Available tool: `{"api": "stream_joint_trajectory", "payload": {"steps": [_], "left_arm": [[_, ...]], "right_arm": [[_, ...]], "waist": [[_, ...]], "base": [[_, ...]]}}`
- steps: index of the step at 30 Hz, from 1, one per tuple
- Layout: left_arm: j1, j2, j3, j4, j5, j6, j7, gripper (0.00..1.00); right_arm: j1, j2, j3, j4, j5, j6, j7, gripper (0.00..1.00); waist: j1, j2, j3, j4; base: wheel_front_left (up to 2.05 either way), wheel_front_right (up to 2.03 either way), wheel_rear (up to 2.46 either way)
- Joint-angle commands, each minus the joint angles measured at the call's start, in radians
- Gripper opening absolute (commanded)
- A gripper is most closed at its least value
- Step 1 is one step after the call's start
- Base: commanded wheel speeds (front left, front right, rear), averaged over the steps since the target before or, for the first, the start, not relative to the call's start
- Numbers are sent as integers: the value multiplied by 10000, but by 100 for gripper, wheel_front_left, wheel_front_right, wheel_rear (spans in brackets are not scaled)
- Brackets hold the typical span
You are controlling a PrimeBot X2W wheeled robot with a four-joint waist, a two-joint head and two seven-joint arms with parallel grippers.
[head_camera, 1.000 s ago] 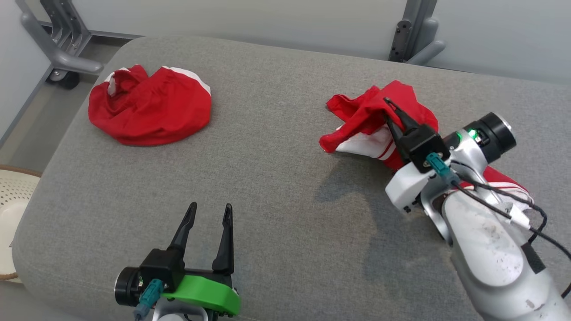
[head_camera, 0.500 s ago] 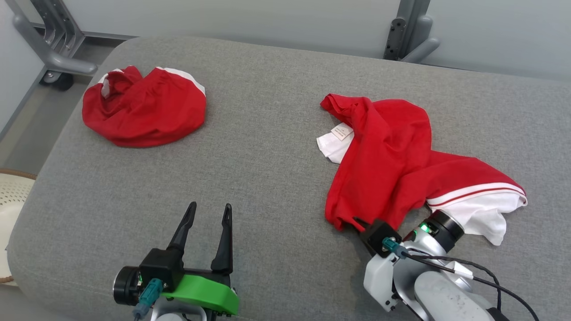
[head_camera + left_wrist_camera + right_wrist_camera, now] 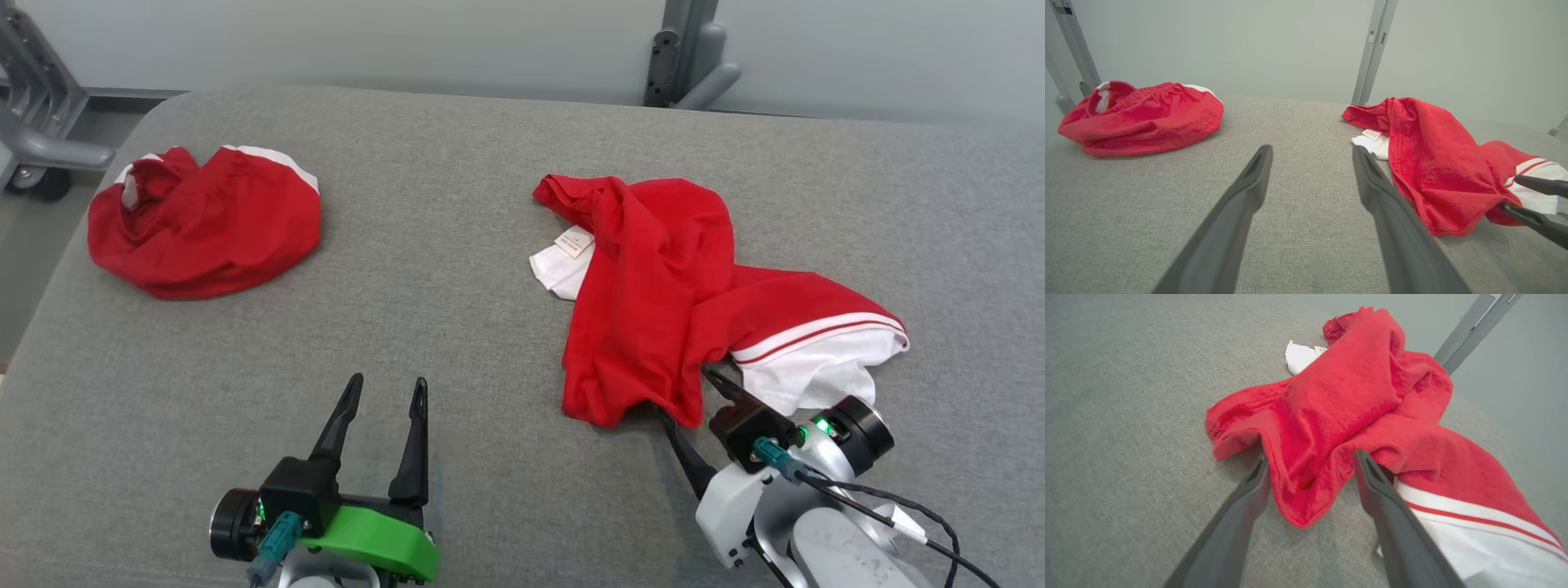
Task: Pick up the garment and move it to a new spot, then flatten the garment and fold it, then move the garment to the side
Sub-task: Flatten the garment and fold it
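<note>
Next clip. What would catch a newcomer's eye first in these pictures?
Two bright red heaps on the grey cushion: a rumpled red-and-white garment sprawled at the right, a bunched red garment at the far left. The right end effector stands open at the first one's near hem, a fold of cloth between its fingers; the left end effector hovers open over bare cushion.

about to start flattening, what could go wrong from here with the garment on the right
1. The right end effector stands open with a red fold of the garment lying between its fingers; backing away could snag and drag that fold.
2. The garment is bunched and twisted, with white lining and a label exposed, so flattening may trap layers.
3. The left end effector sits well apart, so a one-sided pull might slide it along the cushion.
</note>
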Motion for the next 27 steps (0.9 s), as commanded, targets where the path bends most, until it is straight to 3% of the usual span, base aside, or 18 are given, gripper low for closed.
{"api": "stream_joint_trajectory", "payload": {"steps": [1, 16, 22, 27], "left_arm": [[-12, 15, 21, 57, 76, -37, 2, 100], [-234, 17, -276, 927, 8, -334, 2, 100], [-674, 20, -719, 2052, -281, -479, 1, 100], [-1365, 23, -1109, 3192, -556, -502, 1, 100]], "right_arm": [[296, 50, -215, -301, -138, -17, -90, 100], [1848, 814, -3598, -3032, -193, -18, -458, 100], [1627, 1071, -4790, -3612, 51, -18, -879, 100], [1425, 1102, -5193, -3747, 788, -18, -1246, 100]], "waist": [[0, 24, -31, -419], [0, 24, -181, -2122], [0, 24, -40, -2637], [0, 24, 203, -3064]], "base": [[0, 0, 0], [0, 0, 0], [0, 0, 0], [0, 0, 0]]}}
